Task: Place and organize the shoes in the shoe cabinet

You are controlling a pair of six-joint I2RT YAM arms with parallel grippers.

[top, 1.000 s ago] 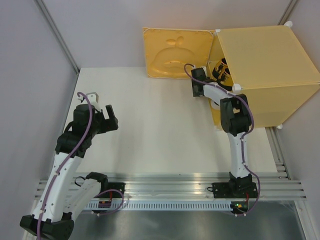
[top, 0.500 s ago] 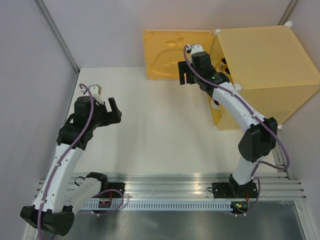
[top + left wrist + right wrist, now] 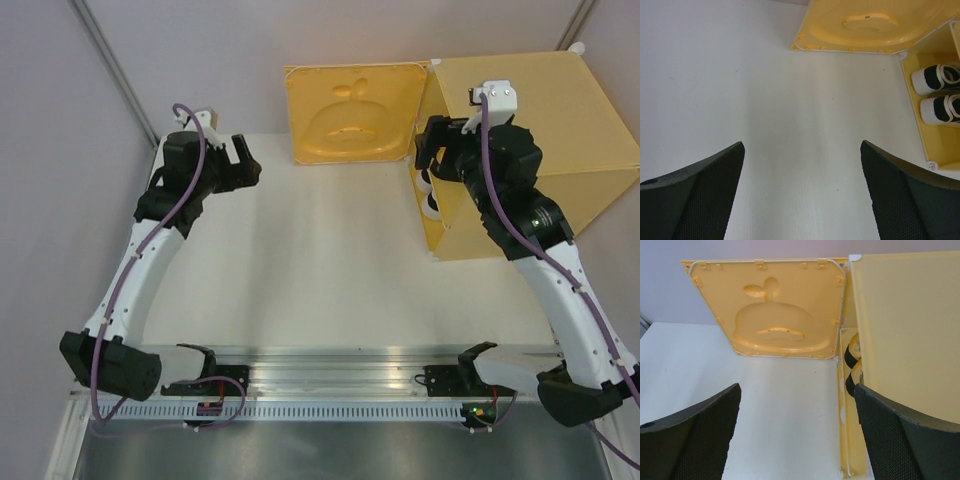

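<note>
The shoe cabinet point(image 3: 540, 140) stands at the back right with its door point(image 3: 350, 110) swung open to the left. Two white shoes point(image 3: 936, 80) with black insides lie side by side on the cabinet floor point(image 3: 940, 142), just inside the opening. Behind them, the right wrist view shows two gold shoes point(image 3: 855, 346) with black insoles. My right gripper point(image 3: 420, 150) hovers open and empty in front of the opening, above the table. My left gripper point(image 3: 250, 165) is open and empty over the back left of the table, pointing toward the cabinet.
The white table point(image 3: 320, 260) runs from the door to the rail at the near edge. Grey walls close off the left, back and right sides. The open door point(image 3: 785, 315) stands upright against the back wall.
My right gripper has pulled back out of the cabinet opening, risen and opened wide. My left arm has swung toward the back of the table, its gripper staying open.
</note>
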